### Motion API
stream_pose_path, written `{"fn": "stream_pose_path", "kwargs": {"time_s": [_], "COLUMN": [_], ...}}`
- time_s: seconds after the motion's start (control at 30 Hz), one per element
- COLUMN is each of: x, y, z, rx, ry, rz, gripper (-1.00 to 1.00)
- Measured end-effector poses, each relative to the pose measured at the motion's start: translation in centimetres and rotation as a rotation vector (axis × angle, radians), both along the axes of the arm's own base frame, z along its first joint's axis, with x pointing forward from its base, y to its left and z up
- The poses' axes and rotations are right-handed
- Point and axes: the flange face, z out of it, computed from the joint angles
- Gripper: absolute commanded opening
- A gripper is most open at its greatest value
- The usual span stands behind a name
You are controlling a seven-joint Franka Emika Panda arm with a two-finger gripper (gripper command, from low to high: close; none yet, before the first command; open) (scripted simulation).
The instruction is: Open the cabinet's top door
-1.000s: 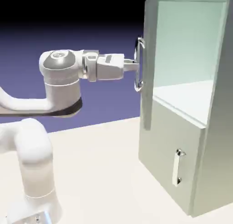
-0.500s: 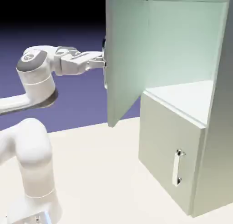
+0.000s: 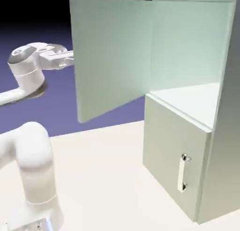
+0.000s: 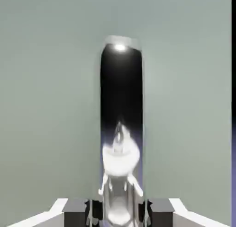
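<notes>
I have my claw (image 4: 119,211) clenched on the long chrome bar handle (image 4: 121,129) of the top door (image 3: 112,52), the tall pale grey-green flat panel of the cabinet (image 3: 220,131). In the hand view the bar rises straight up between my two small grey finger tips (image 4: 76,207), filling the middle of the picture, with the door's flat face close behind it. So the handle's long axis runs upright, square across my grip.

In the exterior view the door stands swung wide, its free edge toward the picture's left and its hinge edge at the cabinet's front corner. My wrist disappears behind that free edge, so from that side the claw itself is hidden; only the white arm (image 3: 33,73) shows reaching to the panel. The upper compartment is laid bare, with its pale shelf (image 3: 192,101) plainly showing. The shorter lower door (image 3: 173,155) with its small chrome handle (image 3: 183,173) sits shut, well apart from my reach.

I judge the task nearly or fully done. If more swing is wanted, the pull should follow the arc about the hinge, away from the cabinet front. There is open room out there above the pale desk (image 3: 103,178), and nothing stands in the door's sweep. My own elbow and base on the left look like the nearest limit
</notes>
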Motion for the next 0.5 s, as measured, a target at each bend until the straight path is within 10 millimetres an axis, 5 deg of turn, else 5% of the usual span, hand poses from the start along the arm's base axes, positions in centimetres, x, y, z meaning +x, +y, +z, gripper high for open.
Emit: {"fn": "stream_pose_path", "kwargs": {"time_s": [0.47, 0.5], "x": [2.0, 2.2], "y": [14.2, 14.8], "z": [0.0, 0.0], "rx": [0.000, 0.000], "ry": [0.000, 0.000], "rz": [-0.380, -0.397], "gripper": [-1.00, 1.00]}}
